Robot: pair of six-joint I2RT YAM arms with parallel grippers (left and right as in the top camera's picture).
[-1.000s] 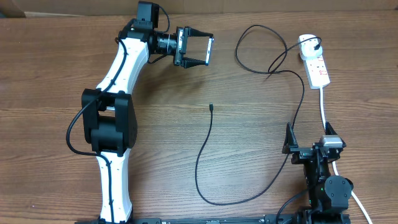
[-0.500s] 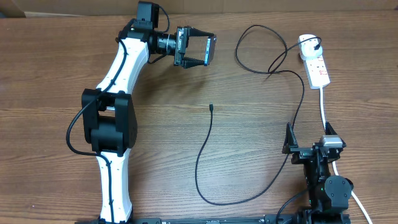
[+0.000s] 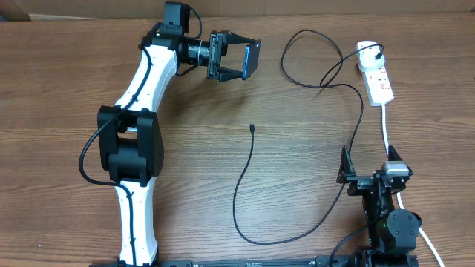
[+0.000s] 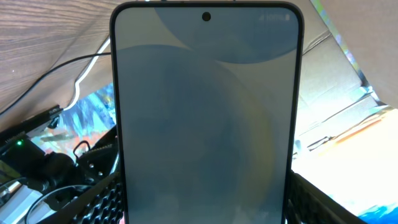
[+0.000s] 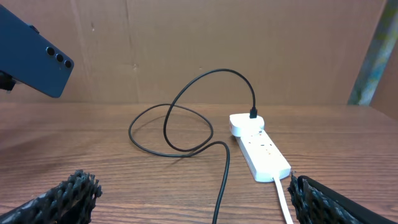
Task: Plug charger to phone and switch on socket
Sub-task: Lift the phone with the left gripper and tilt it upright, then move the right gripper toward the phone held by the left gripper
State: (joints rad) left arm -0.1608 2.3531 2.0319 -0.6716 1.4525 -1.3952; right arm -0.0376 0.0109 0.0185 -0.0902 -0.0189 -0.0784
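Phone (image 3: 251,59): rigid, slick, fragile; held edgewise in the left gripper (image 3: 239,59). Charger (image 3: 252,178): light, limp; best taken behind its tip (image 3: 252,127). Right gripper (image 3: 367,165) stood wide open, empty.

Light over the table (image 3: 297,170) was even and soft, with only faint shadows beside the charger (image 3: 245,185). The overhead view stayed sharp. In the left wrist view the phone (image 4: 205,118) filled the frame, its screen dull and hazy, while the area right of the phone was blown out, perhaps by a window.
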